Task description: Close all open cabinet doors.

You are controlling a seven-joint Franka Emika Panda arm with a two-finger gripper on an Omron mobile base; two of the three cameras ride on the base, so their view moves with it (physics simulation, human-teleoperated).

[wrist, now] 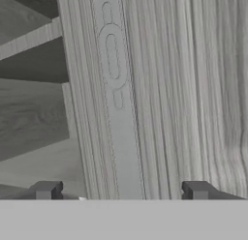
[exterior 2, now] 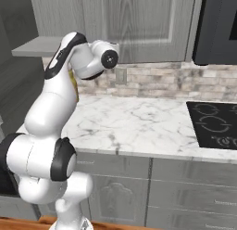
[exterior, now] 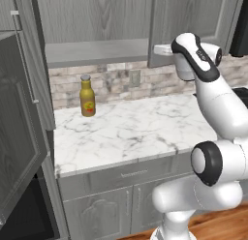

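An upper cabinet (exterior: 92, 21) stands open over the counter, its shelf (exterior: 97, 52) bare. Its left cabinet door (exterior: 19, 137) is swung far out toward me at the left edge. The right cabinet door (exterior: 193, 21) (exterior 2: 148, 25) looks slightly ajar. My hand (exterior: 163, 50) is raised at that door's lower left corner. In the hand view my gripper (wrist: 122, 190) is open with nothing between its fingertips (wrist: 46, 189), facing the door's front face and handle. The door's grey wood-grain face (wrist: 193, 89) lies to the right and the cabinet's shelves (wrist: 29, 38) to the left.
A yellow sauce bottle (exterior: 87, 96) stands at the back left of the marble counter (exterior: 131, 132). A black cooktop (exterior 2: 213, 122) lies at the right with a dark appliance (exterior 2: 217, 29) above it. Drawer fronts (exterior: 131, 173) and lower doors run under the counter. A black oven (exterior: 24, 219) sits low left.
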